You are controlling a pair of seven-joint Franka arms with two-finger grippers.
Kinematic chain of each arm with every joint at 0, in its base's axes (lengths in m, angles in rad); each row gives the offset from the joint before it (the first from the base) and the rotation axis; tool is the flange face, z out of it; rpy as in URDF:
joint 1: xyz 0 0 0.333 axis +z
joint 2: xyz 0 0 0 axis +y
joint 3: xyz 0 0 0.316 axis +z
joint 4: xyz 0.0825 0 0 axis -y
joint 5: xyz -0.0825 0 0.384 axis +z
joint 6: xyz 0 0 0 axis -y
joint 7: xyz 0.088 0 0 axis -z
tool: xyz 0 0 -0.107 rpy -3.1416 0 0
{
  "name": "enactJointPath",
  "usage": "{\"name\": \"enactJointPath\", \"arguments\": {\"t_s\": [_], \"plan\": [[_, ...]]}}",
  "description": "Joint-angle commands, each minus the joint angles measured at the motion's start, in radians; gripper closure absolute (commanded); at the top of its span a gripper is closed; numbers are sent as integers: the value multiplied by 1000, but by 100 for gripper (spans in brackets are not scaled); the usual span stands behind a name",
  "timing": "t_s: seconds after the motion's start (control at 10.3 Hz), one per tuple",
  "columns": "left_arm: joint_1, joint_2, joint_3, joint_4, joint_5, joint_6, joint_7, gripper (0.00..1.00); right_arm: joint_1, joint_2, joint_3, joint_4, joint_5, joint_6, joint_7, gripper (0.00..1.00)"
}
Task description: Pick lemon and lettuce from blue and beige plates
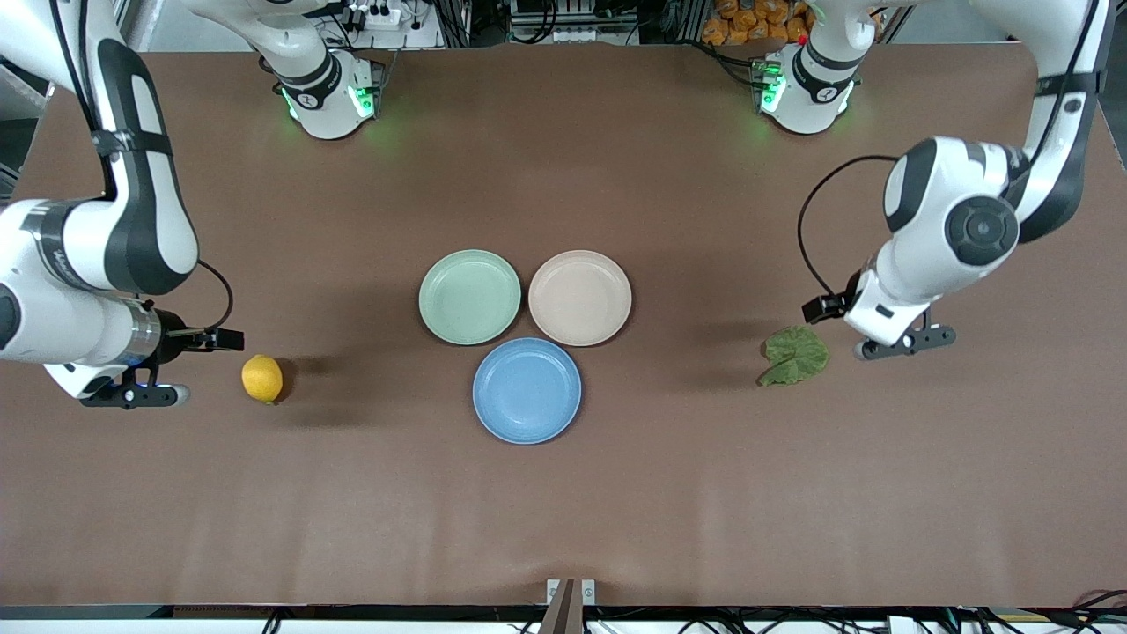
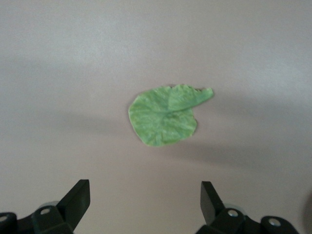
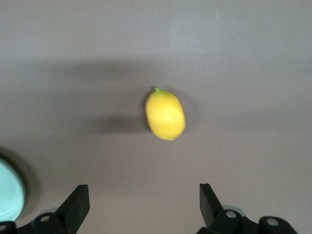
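The yellow lemon (image 1: 262, 378) lies on the bare table toward the right arm's end, on no plate. My right gripper (image 1: 132, 394) is open and empty above the table beside it; the lemon (image 3: 165, 114) shows ahead of the open gripper (image 3: 144, 190). The green lettuce (image 1: 795, 355) lies flat on the table toward the left arm's end. My left gripper (image 1: 907, 342) is open and empty above the table beside it; the lettuce (image 2: 165, 115) shows ahead of the gripper (image 2: 145, 187). The blue plate (image 1: 526, 390) and the beige plate (image 1: 580, 298) stand empty at mid-table.
A pale mint-green plate (image 1: 469, 297), also empty, touches the beige plate and sits farther from the front camera than the blue one; its edge shows in the right wrist view (image 3: 7, 192). The brown table (image 1: 563, 511) carries nothing else.
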Motion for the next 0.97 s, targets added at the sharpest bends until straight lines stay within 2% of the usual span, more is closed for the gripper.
{"name": "enactJointPath", "arguments": {"t_s": [0.0, 0.19, 0.29, 0.48, 0.58, 0.77, 0.87], "plan": [[-32, -106, 11, -83, -25, -27, -7, 0, 25, -119, -3, -11, 17, -54, 7, 0], [-58, -157, 37, -100, -30, -31, -7, 0, 30, -187, -4, -8, 26, -150, 37, 0], [-114, -174, 102, -71, -28, -29, 9, 0, 30, -224, -4, -11, 19, -193, 37, 0], [-118, -177, 120, 47, -27, -37, 8, 0, 30, -287, -13, -6, 12, -260, 35, 0], [-116, -181, 119, 91, -15, -84, 17, 0, 31, -316, -19, -5, 8, -264, 34, 0], [-118, -175, 117, 232, -24, -260, 159, 0, 31, -348, -35, 36, -18, -299, 38, 0], [-116, -183, 115, 268, -25, -329, 202, 0, 31, -351, -36, 65, -20, -330, 38, 0]]}}
